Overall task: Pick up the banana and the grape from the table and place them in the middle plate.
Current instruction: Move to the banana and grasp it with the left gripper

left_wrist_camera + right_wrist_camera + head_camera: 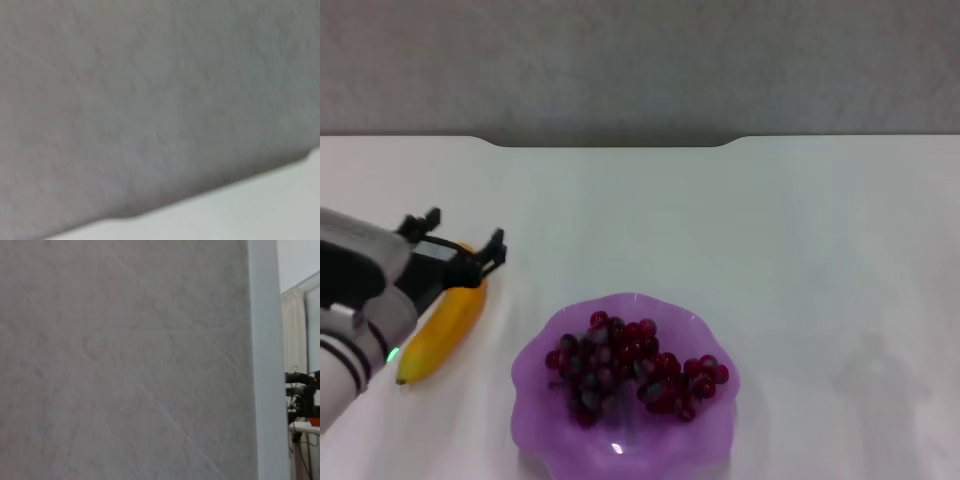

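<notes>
We count one banana (pixel 442 330), one grape (pixel 632 365) bunch, one middle plate (pixel 535 415) and one table (pixel 770 250) in the head view.

The grape bunch lies inside the middle plate, spread across its centre from the left portion toward the right rim. The plate sits on the table at the near edge of the view, roughly central. We see no other plate in any view.

The banana lies on the table to the left of the plate, apart from it, with its dark tip pointing toward the near-left corner and its far end angled up toward the centre.

The left gripper (pixel 462 240) is positioned directly over the far end of the banana. Its two dark fingers stand spread, one toward the far side and one toward the plate side, with a clear gap between them; they are not closed on anything. The gripper body and arm cover part of the banana's upper end. The fingers do not touch the banana's skin.

The right gripper appears in no view.

The left wrist view shows only a grey wall (pixel 150 100) and a strip of the table's far edge with its notch. The right wrist view shows a grey wall and a pale vertical post (pixel 262 360).
</notes>
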Tool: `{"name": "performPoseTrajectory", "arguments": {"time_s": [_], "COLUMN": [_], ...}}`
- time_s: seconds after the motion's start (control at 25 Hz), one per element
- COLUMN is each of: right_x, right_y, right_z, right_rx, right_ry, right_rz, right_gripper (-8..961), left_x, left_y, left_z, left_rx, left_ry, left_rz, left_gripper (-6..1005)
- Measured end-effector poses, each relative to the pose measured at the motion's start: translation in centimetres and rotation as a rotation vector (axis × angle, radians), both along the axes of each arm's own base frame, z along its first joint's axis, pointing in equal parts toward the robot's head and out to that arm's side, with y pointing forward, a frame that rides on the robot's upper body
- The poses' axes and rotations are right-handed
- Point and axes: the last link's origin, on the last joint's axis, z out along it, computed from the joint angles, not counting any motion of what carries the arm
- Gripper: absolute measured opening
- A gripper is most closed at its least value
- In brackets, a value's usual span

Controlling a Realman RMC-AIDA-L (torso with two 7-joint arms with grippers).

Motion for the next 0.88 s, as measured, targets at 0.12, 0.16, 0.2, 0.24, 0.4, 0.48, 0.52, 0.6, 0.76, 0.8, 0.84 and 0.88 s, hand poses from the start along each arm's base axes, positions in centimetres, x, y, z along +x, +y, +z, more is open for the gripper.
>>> {"name": "performPoseTrajectory", "arguments": {"time_s": [0.12,0.16,0.2,0.24,0.4,0.48,0.52,0.6,0.76,0.8,0.84,0.88], "right_x": [-0.3,-0.4,-0.5,-0.6,-0.9,-1.0,-1.0,-1.2,-1.6,-1.8,-1.9,-2.0], "right_y": [0.1,0.1,0.1,0.2,0.2,0.2,0.2,0.1,0.1,0.1,0.1,0.0], "right_z": [-0.2,-0.2,-0.3,-0.4,-0.6,-0.6,-0.6,-0.7,-0.8,-0.9,-0.9,-1.0], "right_rx": [-0.004,-0.004,-0.006,-0.007,-0.012,-0.013,-0.014,-0.014,-0.019,-0.02,-0.02,-0.019], "right_ry": [-0.04,-0.049,-0.058,-0.062,-0.061,-0.063,-0.064,-0.068,-0.074,-0.072,-0.072,-0.071], "right_rz": [0.001,0.001,0.002,0.004,0.013,0.017,0.02,0.03,0.054,0.06,0.065,0.072], "right_gripper": [8,9,9,9,9,9,9,9,9,9,9,9], "left_x": [-0.1,-0.1,-0.1,-0.2,-0.7,-1.0,-1.0,-1.3,-2.3,-2.5,-2.6,-2.7], "left_y": [0.5,0.7,0.8,0.8,1.0,1.0,1.0,1.0,1.3,1.4,1.4,1.4], "left_z": [-0.7,-0.9,-1.1,-1.2,-1.8,-2.0,-2.1,-2.2,-2.1,-2.2,-2.2,-2.2], "left_rx": [-0.063,-0.079,-0.097,-0.107,-0.136,-0.147,-0.15,-0.154,-0.154,-0.156,-0.156,-0.155], "left_ry": [0.024,0.03,0.036,0.041,0.055,0.056,0.057,0.058,0.062,0.061,0.061,0.061], "left_rz": [0.043,0.055,0.068,0.078,0.107,0.122,0.128,0.138,0.174,0.182,0.185,0.188], "left_gripper": [880,880,880,880,880,880,880,880,881,881,881,881]}}
